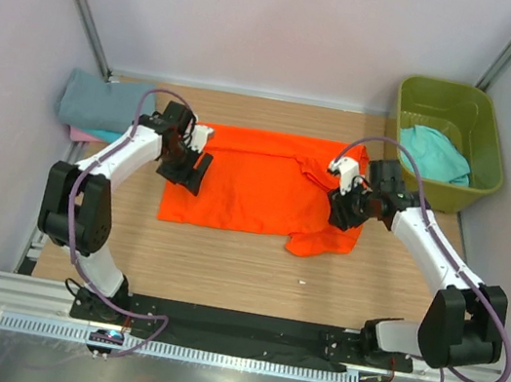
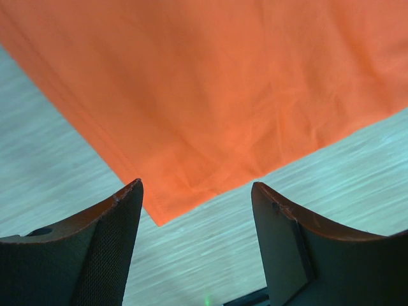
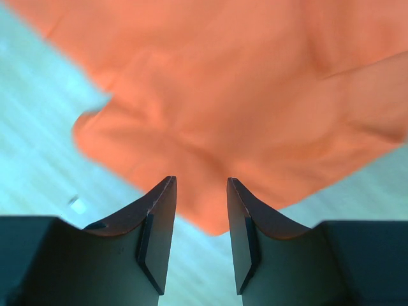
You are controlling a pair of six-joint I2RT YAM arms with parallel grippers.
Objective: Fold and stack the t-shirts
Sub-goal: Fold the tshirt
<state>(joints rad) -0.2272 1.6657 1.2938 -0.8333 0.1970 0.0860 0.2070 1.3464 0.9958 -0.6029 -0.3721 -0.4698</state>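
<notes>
Orange t-shirt (image 1: pixel 256 186) corner ahead of wide, empty left gripper (image 2: pixel 197 191); bunched cloth under narrowly parted, empty right gripper (image 3: pixel 201 185): skewed fold likely.

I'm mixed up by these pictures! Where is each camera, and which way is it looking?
Top external: above and behind the arms, looking down at the table; both arms show.
Left wrist: on left arm, facing the orange t-shirt corner; left gripper fingers show.
Right wrist: on right arm, facing rumpled cloth; right gripper fingers show.
All share the t-shirt.
</notes>
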